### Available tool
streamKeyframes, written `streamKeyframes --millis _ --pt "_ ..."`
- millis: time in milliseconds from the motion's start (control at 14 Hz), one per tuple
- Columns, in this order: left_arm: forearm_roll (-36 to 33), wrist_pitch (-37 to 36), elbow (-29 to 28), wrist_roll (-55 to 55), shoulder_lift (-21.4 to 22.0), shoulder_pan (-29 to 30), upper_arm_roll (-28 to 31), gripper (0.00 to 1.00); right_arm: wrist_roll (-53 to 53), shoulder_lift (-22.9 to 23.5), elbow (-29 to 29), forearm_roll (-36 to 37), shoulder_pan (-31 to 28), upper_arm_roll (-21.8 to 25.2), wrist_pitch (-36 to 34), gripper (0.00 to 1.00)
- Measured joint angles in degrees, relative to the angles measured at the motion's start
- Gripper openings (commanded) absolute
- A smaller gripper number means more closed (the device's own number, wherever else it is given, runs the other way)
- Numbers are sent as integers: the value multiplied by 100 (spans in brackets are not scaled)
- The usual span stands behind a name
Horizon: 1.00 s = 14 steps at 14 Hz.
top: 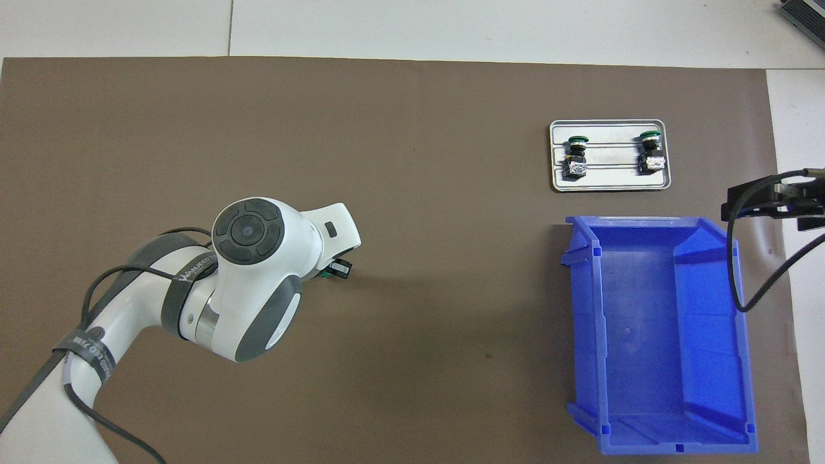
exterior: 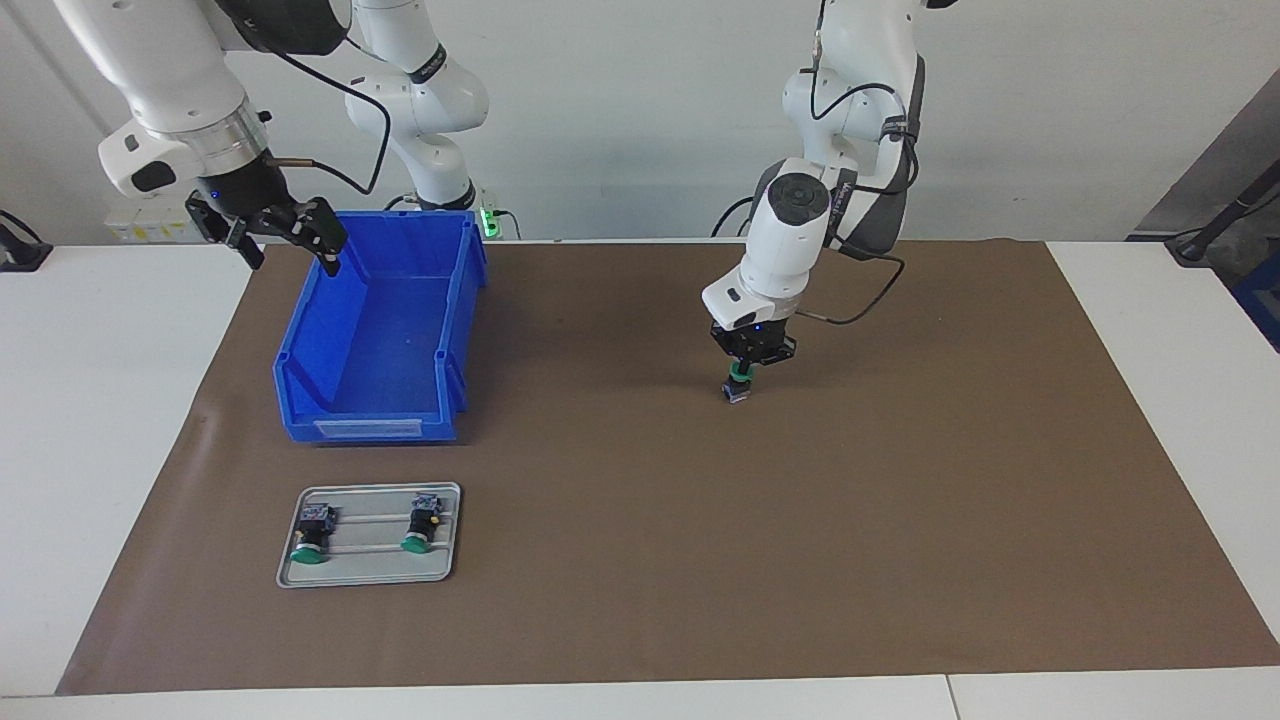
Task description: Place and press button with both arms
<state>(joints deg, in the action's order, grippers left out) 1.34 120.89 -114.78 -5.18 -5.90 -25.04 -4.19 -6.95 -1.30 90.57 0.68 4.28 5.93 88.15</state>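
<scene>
The button (exterior: 738,388) stands upright on the brown mat (exterior: 900,520) near the table's middle, green cap up and bluish-grey block down. My left gripper (exterior: 741,366) points straight down over it, shut, with its fingertips at the green cap. From overhead the left wrist hides almost all of it; only a sliver of the button (top: 327,276) shows. My right gripper (exterior: 290,235) waits open in the air over the blue bin's corner at the right arm's end, holding nothing, and it also shows as the right gripper (top: 773,200) from overhead.
A blue bin (exterior: 380,430) sits empty at the right arm's end of the mat. Farther from the robots than the bin lies a grey tray (exterior: 370,572) with two more green-capped buttons (exterior: 312,535) (exterior: 421,528) on their sides.
</scene>
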Motion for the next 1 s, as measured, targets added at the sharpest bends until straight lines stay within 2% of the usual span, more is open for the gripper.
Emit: streamKeyframes --millis 72,143,215,644,1002 --pt "-2 -87 38 -7 64 22 48 42 0 0 0 0 0 0 0 100" --pt "-5 -163 52 -8 131 86 83 78 0 0 0 0 0 0 0 100" --pt "-8 -217 52 -7 191 174 104 100 0 0 0 0 0 0 0 100" --pt "-23 -525 115 345 557 1107 146 100 0 -1 0 0 0 0 0 100" --pt "-22 -1528 995 979 690 1880 169 100 13 -2 6 -36 67 -22 194 100"
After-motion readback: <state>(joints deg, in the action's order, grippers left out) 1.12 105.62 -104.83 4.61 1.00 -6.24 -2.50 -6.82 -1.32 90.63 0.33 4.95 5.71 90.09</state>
